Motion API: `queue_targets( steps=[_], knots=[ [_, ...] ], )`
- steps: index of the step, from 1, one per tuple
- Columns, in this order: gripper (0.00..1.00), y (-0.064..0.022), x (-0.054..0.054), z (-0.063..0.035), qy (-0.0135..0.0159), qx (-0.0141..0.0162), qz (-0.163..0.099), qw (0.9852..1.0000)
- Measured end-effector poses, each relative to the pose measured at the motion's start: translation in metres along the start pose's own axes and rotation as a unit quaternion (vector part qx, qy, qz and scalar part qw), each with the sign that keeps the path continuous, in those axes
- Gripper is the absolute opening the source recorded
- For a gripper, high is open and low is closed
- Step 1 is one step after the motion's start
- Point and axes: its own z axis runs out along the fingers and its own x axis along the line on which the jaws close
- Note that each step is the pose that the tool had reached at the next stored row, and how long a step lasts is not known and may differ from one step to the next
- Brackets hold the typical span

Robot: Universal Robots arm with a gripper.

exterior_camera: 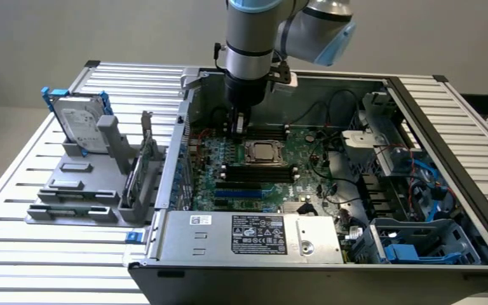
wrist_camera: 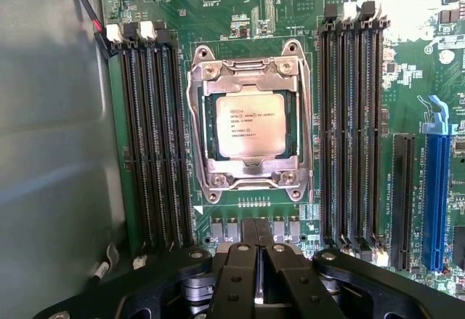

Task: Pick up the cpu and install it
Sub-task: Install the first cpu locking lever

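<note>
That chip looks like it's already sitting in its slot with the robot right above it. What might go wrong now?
1. The shut tool hangs low, just above the motherboard; a downward slip might hit the cpu or its metal frame.
2. Memory slots flank the socket closely, so sideways drift might clip them.

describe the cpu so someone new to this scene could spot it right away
Look inside the open computer case, at the green motherboard on its floor. Between the banks of black memory slots sits a metal-framed socket; the cpu is the silver square with printed text within that frame.
</note>
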Motion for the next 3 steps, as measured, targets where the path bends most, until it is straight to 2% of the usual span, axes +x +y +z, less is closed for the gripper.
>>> queue_targets(
  steps=[3],
  knots=[
    [0.11, 0.0, 0.0, 0.0, 0.0, 0.0, 0.0, 1.0]
  ],
)
